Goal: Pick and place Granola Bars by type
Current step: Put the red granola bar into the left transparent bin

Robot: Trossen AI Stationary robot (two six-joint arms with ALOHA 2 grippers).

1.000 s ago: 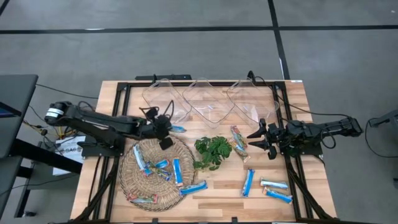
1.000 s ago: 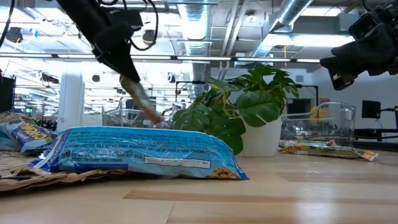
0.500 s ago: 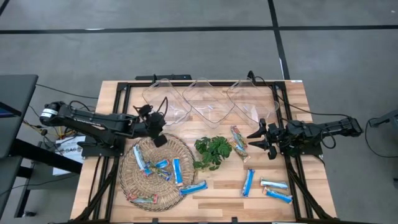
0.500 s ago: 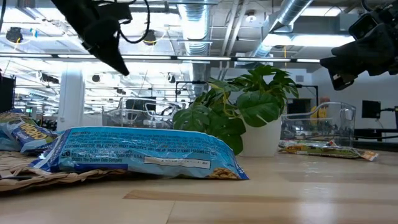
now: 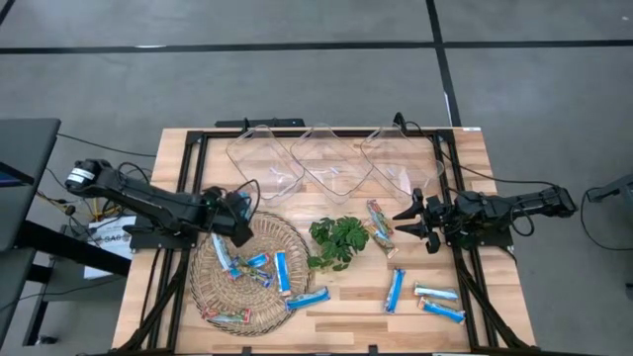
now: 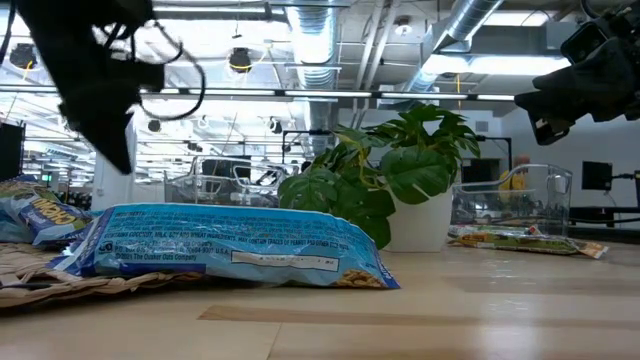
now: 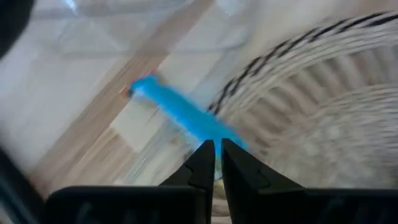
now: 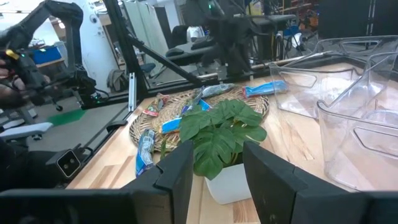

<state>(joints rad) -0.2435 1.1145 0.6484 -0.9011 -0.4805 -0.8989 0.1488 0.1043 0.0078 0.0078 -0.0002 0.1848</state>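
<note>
Several blue-and-white Granola Bars (image 5: 282, 272) and a multicoloured one (image 5: 227, 317) lie in the round wicker basket (image 5: 203, 282). More bars lie on the table at the right: blue ones (image 5: 395, 290) and a multicoloured one (image 5: 379, 222). One blue bar (image 7: 180, 115) lies flat on the wood just outside the basket's far rim (image 8: 264, 89). My left gripper (image 5: 239, 227) hangs shut above the basket's far-left rim, clear of that bar (image 6: 105, 140). My right gripper (image 5: 410, 222) waits open and level at the table's right, holding nothing.
Three clear plastic bins (image 5: 331, 163) stand in a row along the far edge. A small potted green plant (image 5: 336, 240) stands mid-table between the basket and the right-hand bars. In the low view a blue bar (image 6: 230, 245) fills the foreground. Bare wood lies near the front edge.
A second ago a bar hung from my left gripper beyond the basket's far rim. The bar has left the fingers and lies on the table there. The gripper, now shut and holding nothing, has moved toward the table's left and near edge, sunk a little and rolled.
</note>
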